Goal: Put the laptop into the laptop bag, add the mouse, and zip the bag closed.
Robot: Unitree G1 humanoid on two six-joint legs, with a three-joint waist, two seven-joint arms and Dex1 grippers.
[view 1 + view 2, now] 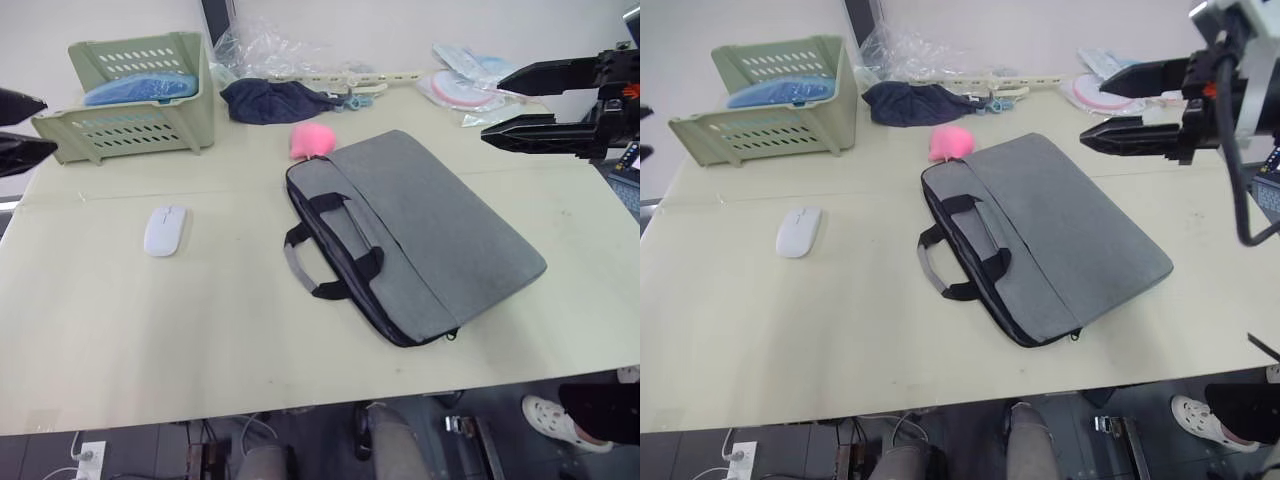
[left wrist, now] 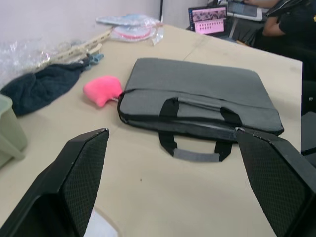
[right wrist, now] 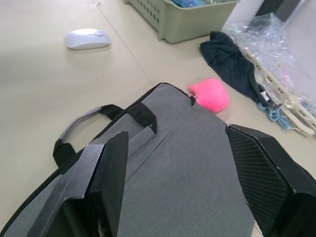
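Nearest lies one grey laptop bag point(image 1: 420, 235), flat on the table point(image 1: 150, 340), soft cloth with two black-and-grey handles on its left side. One white mouse point(image 1: 164, 230) sits well left of it: light, glossy, likely slippery, best pinched across its sides. Farther back, the left gripper point(image 2: 173, 187) and right gripper point(image 1: 515, 105) hover spread wide, empty. No laptop is visible on the table; it may be inside.

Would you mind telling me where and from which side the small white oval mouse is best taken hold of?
Probably across its two long sides, coming straight down from above. The small white oval mouse lies flat on the beige table with bare surface all round, low and domed, so a side approach would likely slip. The left hand, open, is nearer; the mouse lies to the robot's left of the grey fabric laptop bag.
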